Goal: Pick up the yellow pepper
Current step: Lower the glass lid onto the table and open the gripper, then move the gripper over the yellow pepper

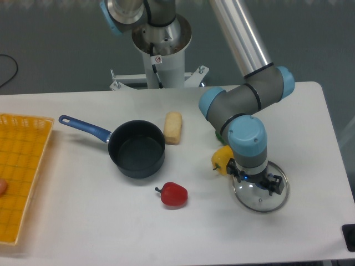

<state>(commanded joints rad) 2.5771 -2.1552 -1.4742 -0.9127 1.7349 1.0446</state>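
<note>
Progress looks slight to us: the yellow pepper (222, 158) sits on the surface (83, 221) just beside the arm's wrist, not lifted, while our pincer (256, 187) hangs over a glass lid (274, 198), wide open and empty.

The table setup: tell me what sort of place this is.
Probably a robotics lab workbench, not a kitchen: the robot arm is bolted to a pedestal at a white table, and the yellow pepper and red pepper look like toys.
</note>
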